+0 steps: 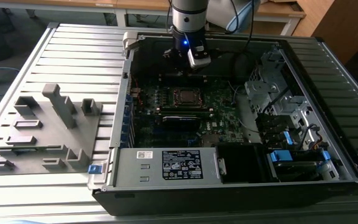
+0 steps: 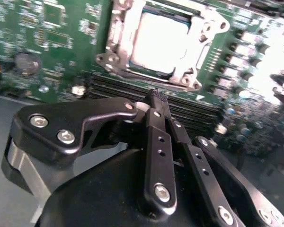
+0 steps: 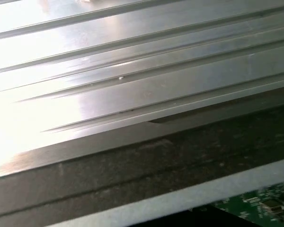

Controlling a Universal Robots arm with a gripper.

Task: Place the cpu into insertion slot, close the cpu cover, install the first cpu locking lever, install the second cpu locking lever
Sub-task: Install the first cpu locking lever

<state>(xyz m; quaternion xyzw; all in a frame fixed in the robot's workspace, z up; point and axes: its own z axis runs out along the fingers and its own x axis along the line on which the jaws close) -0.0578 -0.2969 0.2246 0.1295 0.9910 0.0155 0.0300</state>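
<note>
In the second wrist view the cpu (image 2: 158,40) lies in the insertion slot (image 2: 132,72), its pale metal top showing. The silvery cpu cover (image 2: 201,52) lies flat around the chip. My gripper (image 2: 159,98) hovers above the long black memory slots (image 2: 189,111) beside the socket, its black fingers (image 2: 156,142) shut together on nothing. In the exterior view the gripper (image 1: 195,59) hangs inside the open computer case, behind the insertion slot (image 1: 185,96) and above the green motherboard (image 1: 223,109). I cannot make out how the locking levers stand.
A labelled power supply box (image 1: 166,165) fills the case's near side. Drive bays and cables (image 1: 278,107) crowd the exterior view's right. A grey fixture with upright blocks (image 1: 48,126) stands on the ribbed metal table (image 1: 79,51) at the exterior view's left. The ribbed table (image 3: 132,94) also appears in the first wrist view.
</note>
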